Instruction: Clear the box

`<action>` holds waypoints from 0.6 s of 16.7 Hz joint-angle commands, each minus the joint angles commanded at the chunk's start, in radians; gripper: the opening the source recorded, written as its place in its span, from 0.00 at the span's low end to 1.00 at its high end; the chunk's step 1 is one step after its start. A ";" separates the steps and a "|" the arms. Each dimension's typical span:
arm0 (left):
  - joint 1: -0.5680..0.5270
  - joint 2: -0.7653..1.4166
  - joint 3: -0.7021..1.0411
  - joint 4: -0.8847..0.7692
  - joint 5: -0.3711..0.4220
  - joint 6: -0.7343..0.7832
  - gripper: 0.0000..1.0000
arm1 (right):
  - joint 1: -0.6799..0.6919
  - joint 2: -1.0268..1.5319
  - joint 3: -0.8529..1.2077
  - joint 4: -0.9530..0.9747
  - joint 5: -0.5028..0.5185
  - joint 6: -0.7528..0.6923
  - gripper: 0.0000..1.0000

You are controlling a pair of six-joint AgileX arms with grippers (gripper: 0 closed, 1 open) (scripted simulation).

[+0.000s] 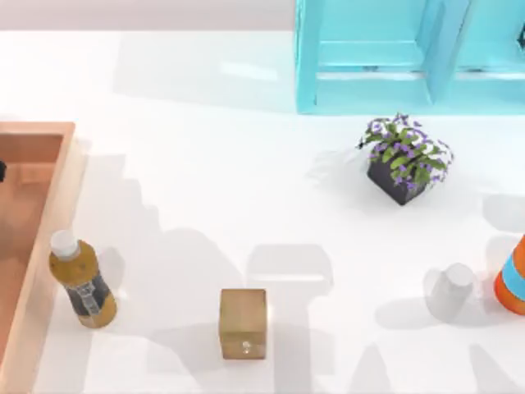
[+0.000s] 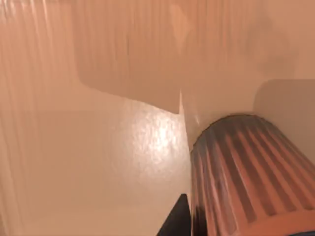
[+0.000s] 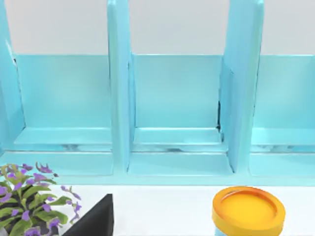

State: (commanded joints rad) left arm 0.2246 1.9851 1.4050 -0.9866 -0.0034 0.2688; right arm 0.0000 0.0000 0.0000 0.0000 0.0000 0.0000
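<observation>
Take the box [image 1: 33, 205] as your landmark: it sits at the table's left edge, a shallow orange-brown bin with paler rim walls, its long axis running from the far side toward the near side. A dark speck at the top view's left edge, over the box floor, may be part of your left arm, but it is too small to be sure.

The left wrist view looks down at close range onto the box floor [image 2: 98, 162], and beside it a ribbed, dark-and-orange striped cylinder [image 2: 246, 177] rises close to the camera. A dark tip [image 2: 177, 221] shows against the cylinder's side. You cannot tell from that whether your left gripper's fingers are apart, together or clamped on the cylinder.

The relation that matters: whatever remains in the box lies directly under your left arm, so the left is the nearer arm by far. Your right arm is parked well away from the box; its wrist camera faces the cyan shelf unit [image 3: 177, 98], with an orange-lidded container [image 3: 248, 211] and a purple-flowered plant [image 3: 29, 206] in front.

Just outside the box's right wall stands a bottle [image 1: 80, 279], with a small wooden cube [image 1: 243, 322] farther right — keep any lift-out path off both.
</observation>
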 joint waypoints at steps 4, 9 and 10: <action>0.000 0.000 0.000 0.000 0.000 0.000 0.00 | 0.000 0.000 0.000 0.000 0.000 0.000 1.00; 0.000 0.000 0.000 0.000 0.000 0.000 0.00 | 0.000 0.000 0.000 0.000 0.000 0.000 1.00; 0.000 0.000 0.000 0.000 0.000 0.000 0.00 | 0.000 0.000 0.000 0.000 0.000 0.000 1.00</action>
State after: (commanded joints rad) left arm 0.2246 1.9851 1.4050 -0.9866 -0.0034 0.2688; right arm 0.0000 0.0000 0.0000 0.0000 0.0000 0.0000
